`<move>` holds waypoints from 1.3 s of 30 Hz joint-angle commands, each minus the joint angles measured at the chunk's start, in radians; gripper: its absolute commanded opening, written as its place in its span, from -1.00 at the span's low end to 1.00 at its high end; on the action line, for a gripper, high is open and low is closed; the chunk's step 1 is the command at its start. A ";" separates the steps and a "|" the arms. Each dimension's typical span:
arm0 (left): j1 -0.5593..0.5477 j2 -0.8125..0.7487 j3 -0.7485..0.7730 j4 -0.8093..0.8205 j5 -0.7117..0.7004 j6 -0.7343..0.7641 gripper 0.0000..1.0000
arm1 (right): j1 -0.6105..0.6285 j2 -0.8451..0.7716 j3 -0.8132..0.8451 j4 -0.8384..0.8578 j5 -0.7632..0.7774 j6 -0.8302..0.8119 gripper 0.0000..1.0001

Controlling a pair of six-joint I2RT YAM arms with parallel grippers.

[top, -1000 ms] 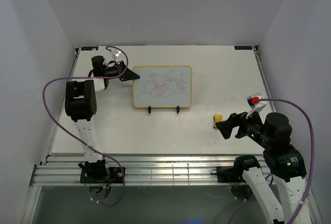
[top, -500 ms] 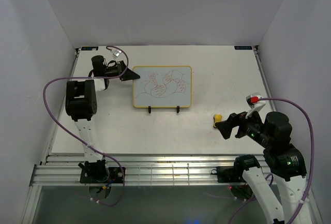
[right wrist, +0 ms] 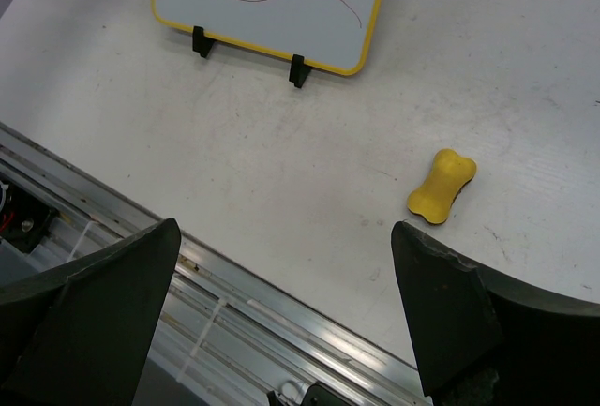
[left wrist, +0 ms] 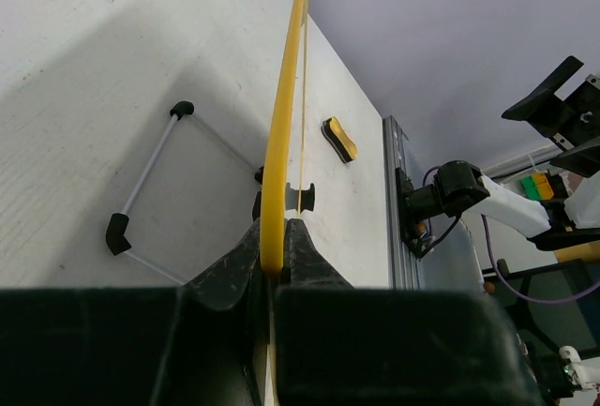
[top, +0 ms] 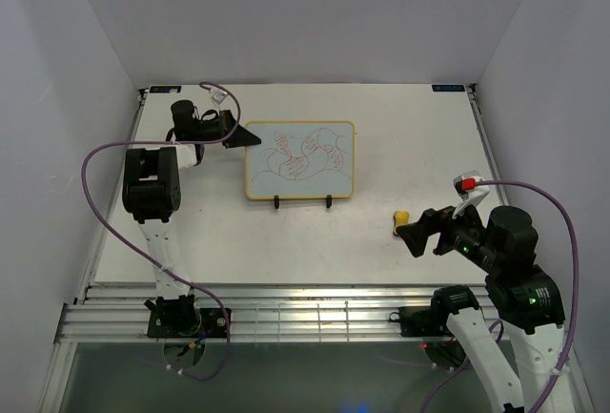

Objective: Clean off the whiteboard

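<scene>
We are now clamping our left gripper on the yellow side edge of the whiteboard, having just closed from half apart, so the board is being steadied for wiping. It is standing on the black wire easel just beyond those fingers, red scribbles intact. Our right gripper is hanging wide apart and empty; the yellow eraser is lying ahead of it on the table, unobstructed, not yet picked up.

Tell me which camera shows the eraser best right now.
Right wrist view: the eraser is whole, close and unblocked. The top view shows only a small yellow bit of it; the left wrist view shows it far off, edge-on.
</scene>
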 commanded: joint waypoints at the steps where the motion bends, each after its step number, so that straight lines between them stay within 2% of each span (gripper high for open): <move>1: -0.003 -0.005 -0.005 0.078 -0.013 -0.006 -1.00 | 0.005 0.005 0.000 -0.009 -0.017 -0.018 0.98; 9: 0.002 -0.081 -0.035 0.283 -0.015 -0.152 -1.00 | 0.005 0.003 -0.020 -0.013 0.044 0.011 0.97; 15: -0.006 -0.157 -0.036 0.475 -0.067 -0.334 -1.00 | 0.005 0.026 -0.055 -0.007 0.149 0.073 0.82; 19: -0.007 -0.183 -0.041 0.636 -0.079 -0.467 -1.00 | 0.005 0.026 -0.092 0.022 0.172 0.114 0.80; 23: -0.012 -0.154 -0.024 0.895 -0.089 -0.726 -1.00 | 0.005 0.048 -0.121 0.042 0.227 0.155 0.80; 24: -0.015 -0.148 -0.021 0.906 -0.090 -0.744 -1.00 | 0.005 0.065 -0.127 0.046 0.254 0.168 0.80; 28: -0.056 -0.193 -0.042 0.875 -0.133 -0.767 -1.00 | 0.005 0.138 -0.158 0.095 0.253 0.229 0.80; 31: -0.063 -0.279 -0.096 0.757 -0.193 -0.767 -1.00 | 0.004 0.209 -0.147 0.117 0.281 0.281 0.80; 38: -0.078 -0.452 -0.330 0.444 -0.210 -0.762 -1.00 | 0.004 0.336 -0.098 0.137 0.414 0.271 0.80; 39: -0.078 -0.471 -0.407 0.424 -0.211 -0.768 -1.00 | 0.003 0.359 -0.090 0.140 0.417 0.249 0.80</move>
